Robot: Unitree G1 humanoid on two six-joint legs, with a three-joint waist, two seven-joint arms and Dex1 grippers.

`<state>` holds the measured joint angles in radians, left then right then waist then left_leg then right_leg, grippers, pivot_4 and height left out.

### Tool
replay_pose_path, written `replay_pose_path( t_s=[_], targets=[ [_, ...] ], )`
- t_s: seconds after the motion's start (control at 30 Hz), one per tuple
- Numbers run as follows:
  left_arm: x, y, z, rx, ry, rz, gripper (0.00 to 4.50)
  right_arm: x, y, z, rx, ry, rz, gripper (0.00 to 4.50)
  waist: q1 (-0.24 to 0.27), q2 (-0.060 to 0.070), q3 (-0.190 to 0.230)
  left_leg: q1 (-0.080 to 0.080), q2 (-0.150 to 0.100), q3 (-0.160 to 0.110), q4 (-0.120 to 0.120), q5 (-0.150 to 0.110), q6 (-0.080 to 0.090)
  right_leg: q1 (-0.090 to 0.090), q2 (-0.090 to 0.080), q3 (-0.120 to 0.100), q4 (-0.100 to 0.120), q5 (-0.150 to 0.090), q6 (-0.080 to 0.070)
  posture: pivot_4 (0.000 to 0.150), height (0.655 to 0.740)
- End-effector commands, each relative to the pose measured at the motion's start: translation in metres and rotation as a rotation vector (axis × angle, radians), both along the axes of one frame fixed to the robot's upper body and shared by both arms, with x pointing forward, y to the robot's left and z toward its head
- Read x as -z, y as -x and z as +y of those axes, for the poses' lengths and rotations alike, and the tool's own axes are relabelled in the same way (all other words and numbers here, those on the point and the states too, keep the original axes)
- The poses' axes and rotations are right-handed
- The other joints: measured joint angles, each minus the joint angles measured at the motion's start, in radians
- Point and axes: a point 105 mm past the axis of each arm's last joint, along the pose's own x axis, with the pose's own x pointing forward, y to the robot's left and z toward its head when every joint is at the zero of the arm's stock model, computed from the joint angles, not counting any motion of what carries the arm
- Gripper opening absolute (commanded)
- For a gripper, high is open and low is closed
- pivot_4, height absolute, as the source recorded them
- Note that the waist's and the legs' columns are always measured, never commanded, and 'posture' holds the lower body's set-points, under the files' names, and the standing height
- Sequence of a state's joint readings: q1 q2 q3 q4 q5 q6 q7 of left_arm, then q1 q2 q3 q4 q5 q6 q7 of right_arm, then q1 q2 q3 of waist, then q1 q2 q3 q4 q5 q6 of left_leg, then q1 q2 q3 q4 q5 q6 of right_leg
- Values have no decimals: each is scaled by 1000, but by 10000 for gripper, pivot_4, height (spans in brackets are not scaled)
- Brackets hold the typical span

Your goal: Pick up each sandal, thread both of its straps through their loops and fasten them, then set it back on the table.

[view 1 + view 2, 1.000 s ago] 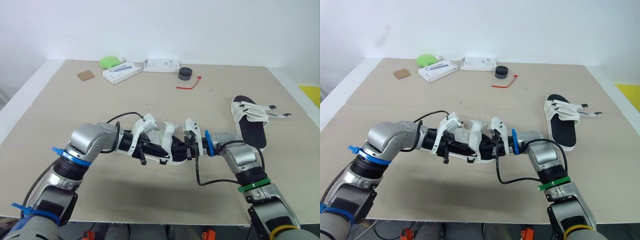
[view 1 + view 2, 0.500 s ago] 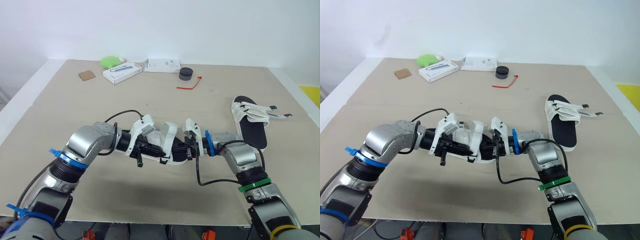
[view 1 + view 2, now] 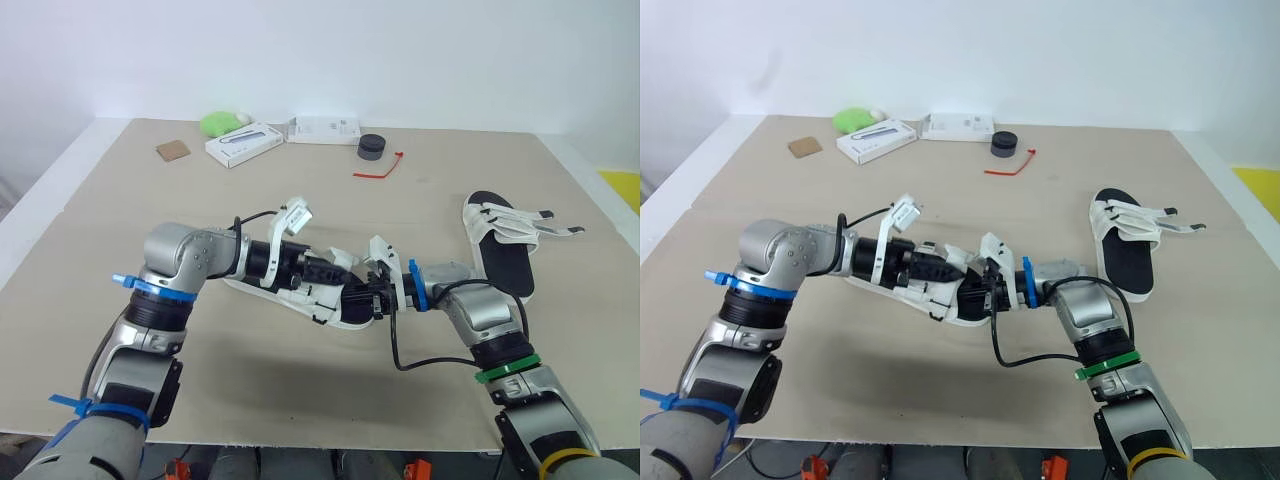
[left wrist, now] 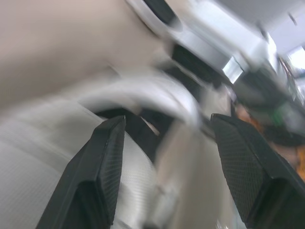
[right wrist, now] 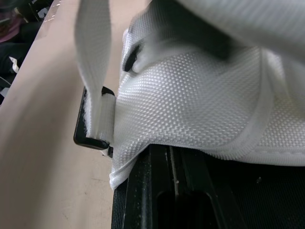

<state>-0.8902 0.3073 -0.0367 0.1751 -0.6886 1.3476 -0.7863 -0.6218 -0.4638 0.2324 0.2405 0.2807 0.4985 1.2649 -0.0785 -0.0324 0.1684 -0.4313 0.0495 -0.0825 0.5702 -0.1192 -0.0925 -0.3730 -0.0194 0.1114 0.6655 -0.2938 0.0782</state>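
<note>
lab test bench | bare beige table | plain white wall

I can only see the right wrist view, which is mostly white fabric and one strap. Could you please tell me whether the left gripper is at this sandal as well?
Observer: Yes, the left gripper is at the middle of the sandal, its fingers apart with white strap material between them.
Operator: Thank you. Where is the other one?
Observer: The second sandal lies flat on the table to the robot's right, apart from both arms.
Operator: Are its straps fastened?
Observer: No, the strap ends stick out loose past its right side.
</note>
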Motion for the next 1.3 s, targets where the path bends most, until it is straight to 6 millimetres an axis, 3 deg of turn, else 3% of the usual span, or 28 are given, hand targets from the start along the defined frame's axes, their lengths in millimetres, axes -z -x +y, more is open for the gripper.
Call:
replay_pose_path(
  t_s=[0.03, 0.1, 0.17, 0.2, 0.33, 0.4, 0.73, 0.9, 1.0, 1.23, 1.3],
  targets=[
    [-7, 0, 0, -2, 10, 0, 29494, 13, 1, -5, 24, 35, 38, 0, 0, 0, 0, 0, 0, 0, 0, 0, 0, 0, 0, 0, 0, 0, 0, 1500, 7400],
    [-5, 2, 0, 6, 6, 5, 29494, 13, 1, -5, 25, 35, 39, 0, 0, 0, 0, 0, 0, 0, -1, 0, 0, 0, 0, 0, 0, 0, 0, 1500, 7400],
    [-3, 4, 1, 8, -5, 3, 23994, 13, 1, -5, 28, 34, 39, 0, 0, 0, 0, 0, 0, 0, -1, 0, 0, 0, 0, 0, 0, 0, 0, 1500, 7400],
    [-2, 5, 2, 12, -9, 2, 23456, 13, 1, -5, 30, 33, 39, 0, 0, 0, 0, 0, 0, 0, -1, 0, 0, 0, 0, 0, 0, 0, 0, 1500, 7400],
    [-3, 11, 3, 47, -18, -19, 3071, 13, 1, -5, 33, 32, 40, 0, 0, 0, 0, 0, 0, 0, -1, 0, 0, 0, 0, 0, 0, 0, 0, 1500, 7400],
    [2, 14, 5, 68, -59, -56, 233, 13, 1, -5, 32, 31, 40, 0, 0, 0, 0, 0, 0, 0, -1, 0, -1, 0, 0, 0, 0, 0, 0, 1500, 7400],
    [32, 44, 11, 263, -219, -234, 233, 12, 1, -4, 28, 28, 41, 0, 0, 1, 1, 1, 0, 0, -1, 0, -1, 0, 0, 0, 0, -1, -1, 1500, 7400],
    [31, 42, 9, 253, -203, -257, 233, 12, 1, -5, 28, 30, 43, 0, 1, 1, 1, 1, 0, 0, -1, -1, -1, 0, 0, 0, 0, -1, -1, 1500, 7400],
    [19, 41, 6, 231, -139, -220, 8969, 12, 1, -6, 26, 33, 44, 0, 1, 1, 1, 0, 0, 0, -1, -1, -1, 0, 0, 0, 0, -1, -1, 1500, 7400],
    [-2, 34, 7, 167, -63, -181, 42944, 12, 1, -4, 22, 32, 43, 0, 1, 1, 1, 0, 0, 0, 0, -1, -1, 0, 0, 0, 0, -1, 0, 1500, 7400],
    [-8, 35, 14, 170, -56, -164, 42944, 12, 1, -4, 22, 31, 43, 0, 1, 1, 1, 1, 0, 0, 0, 0, -1, 0, 0, 0, 0, 0, 0, 1500, 7400]
  ],
)
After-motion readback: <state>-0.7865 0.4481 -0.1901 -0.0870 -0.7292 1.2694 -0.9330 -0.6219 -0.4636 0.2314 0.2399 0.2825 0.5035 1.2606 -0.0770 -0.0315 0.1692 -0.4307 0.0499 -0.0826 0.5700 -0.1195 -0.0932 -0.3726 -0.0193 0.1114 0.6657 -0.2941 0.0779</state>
